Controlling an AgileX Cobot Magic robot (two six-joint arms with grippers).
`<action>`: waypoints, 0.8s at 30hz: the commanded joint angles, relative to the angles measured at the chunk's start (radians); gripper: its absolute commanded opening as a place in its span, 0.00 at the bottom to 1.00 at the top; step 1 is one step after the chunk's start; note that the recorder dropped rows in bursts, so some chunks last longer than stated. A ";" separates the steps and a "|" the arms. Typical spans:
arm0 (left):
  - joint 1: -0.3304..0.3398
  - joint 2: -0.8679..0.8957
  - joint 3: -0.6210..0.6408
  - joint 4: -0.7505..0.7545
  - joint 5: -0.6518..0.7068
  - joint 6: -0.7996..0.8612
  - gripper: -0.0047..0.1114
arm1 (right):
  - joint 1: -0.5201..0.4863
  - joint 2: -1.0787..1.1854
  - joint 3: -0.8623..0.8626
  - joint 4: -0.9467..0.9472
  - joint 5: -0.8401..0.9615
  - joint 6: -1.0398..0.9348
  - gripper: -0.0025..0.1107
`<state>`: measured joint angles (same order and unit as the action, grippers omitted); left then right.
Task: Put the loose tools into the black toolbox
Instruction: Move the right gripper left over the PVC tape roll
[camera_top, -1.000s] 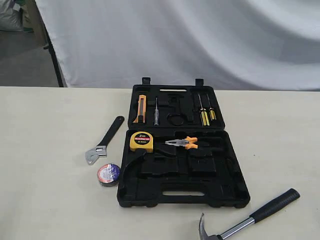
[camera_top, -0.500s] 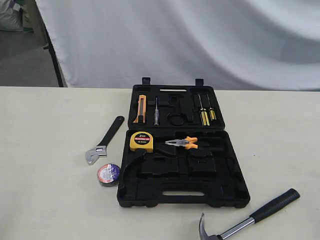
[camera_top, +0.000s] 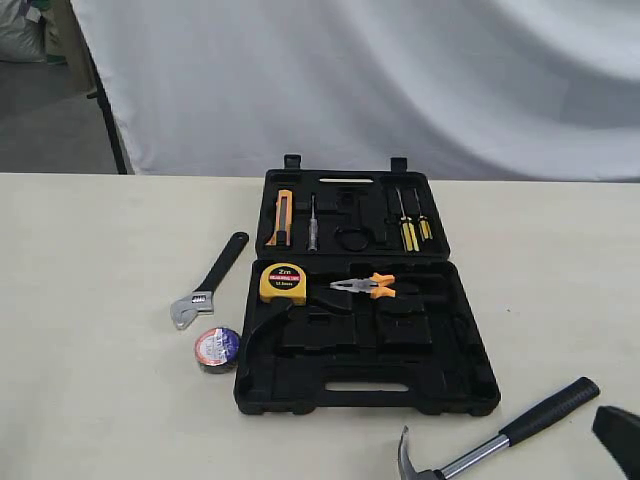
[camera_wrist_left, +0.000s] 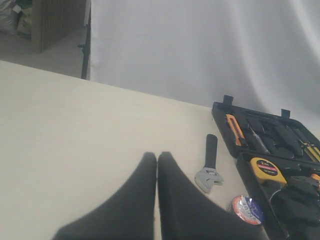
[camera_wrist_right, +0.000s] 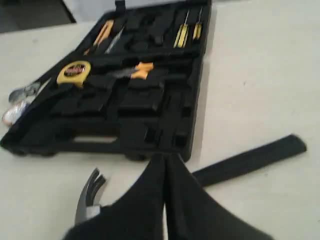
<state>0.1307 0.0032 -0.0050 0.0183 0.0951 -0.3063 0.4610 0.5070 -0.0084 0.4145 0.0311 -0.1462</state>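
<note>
Black toolbox (camera_top: 455, 345) lies open mid-counter (camera_top: 90, 420) w/ the yellow tape measure (camera_top: 283, 283) & orange-handled pliers (camera_top: 365, 286) in its near half. The adj. wrench (camera_top: 212, 278) and small tape roll (camera_top: 217, 348) lie loose on the counter just beside its left edge, and the claw hammer (camera_top: 505, 437) lies loose near its front right corner. The left fingers (camera_wrist_left: 140, 200) are pressed together on nothing, apart from wrench & roll; the right fingers (camera_wrist_right: 150, 200) are likewise shut tight and empty, tips well above the counter, off to the right of the hammer, not touching it.
</note>
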 joint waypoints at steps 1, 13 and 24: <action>0.025 -0.003 -0.003 0.004 -0.007 -0.005 0.05 | 0.114 0.181 -0.055 0.005 -0.005 0.038 0.02; 0.025 -0.003 -0.003 0.004 -0.007 -0.005 0.05 | 0.515 0.715 -0.270 0.007 -0.274 0.108 0.02; 0.025 -0.003 -0.003 0.004 -0.007 -0.005 0.05 | 0.556 1.180 -0.861 0.002 0.076 -0.081 0.16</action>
<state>0.1307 0.0032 -0.0050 0.0183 0.0951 -0.3063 1.0159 1.6015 -0.7453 0.4249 -0.0073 -0.1819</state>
